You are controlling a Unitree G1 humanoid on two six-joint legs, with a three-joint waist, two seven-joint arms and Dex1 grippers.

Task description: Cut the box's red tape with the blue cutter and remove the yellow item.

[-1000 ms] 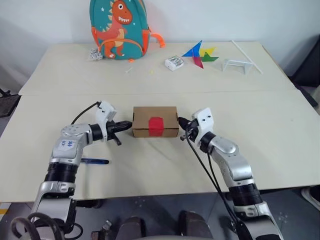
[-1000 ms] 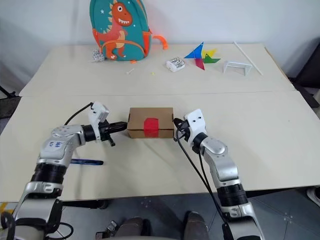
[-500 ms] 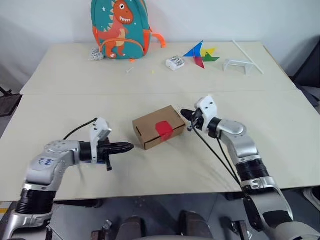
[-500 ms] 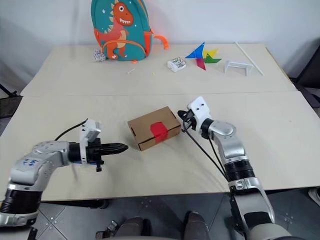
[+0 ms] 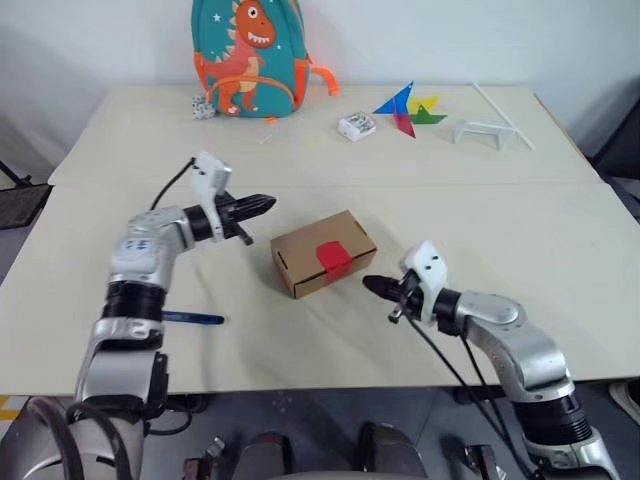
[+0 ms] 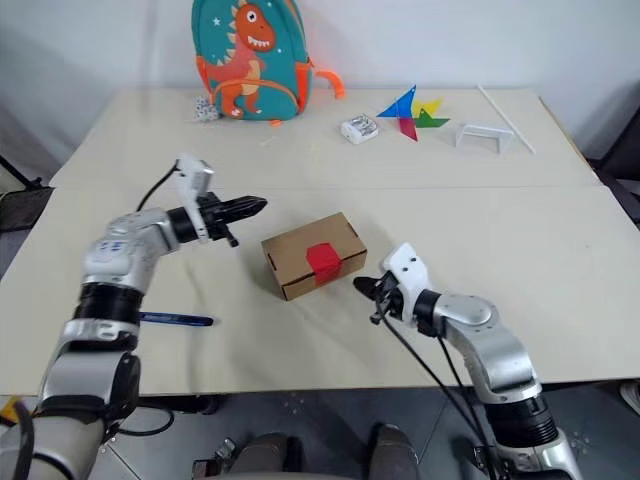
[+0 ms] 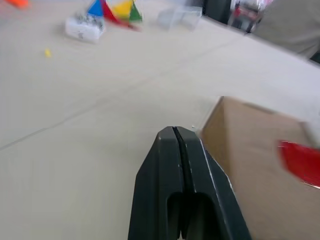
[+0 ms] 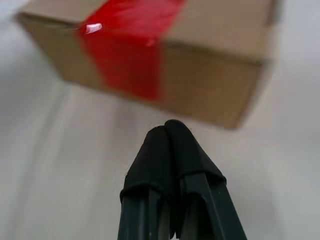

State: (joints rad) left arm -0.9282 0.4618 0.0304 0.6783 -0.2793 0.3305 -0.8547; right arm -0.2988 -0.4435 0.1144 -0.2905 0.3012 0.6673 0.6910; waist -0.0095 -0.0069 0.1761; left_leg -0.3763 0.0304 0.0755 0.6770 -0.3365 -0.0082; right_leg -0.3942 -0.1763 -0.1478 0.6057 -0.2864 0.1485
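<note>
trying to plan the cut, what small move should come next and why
Probably bring the left gripper back down to the blue cutter and open it to grasp. Both grippers are shut and empty, the right gripper off the box, the red tape is uncut, and the cutter lies untouched on the table near the robot's left side.

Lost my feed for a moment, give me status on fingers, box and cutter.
Both grippers, left and right, fingers shut, empty, off the box. Red tape uncut. Blue cutter on table by left arm. Nothing blocking.
</note>
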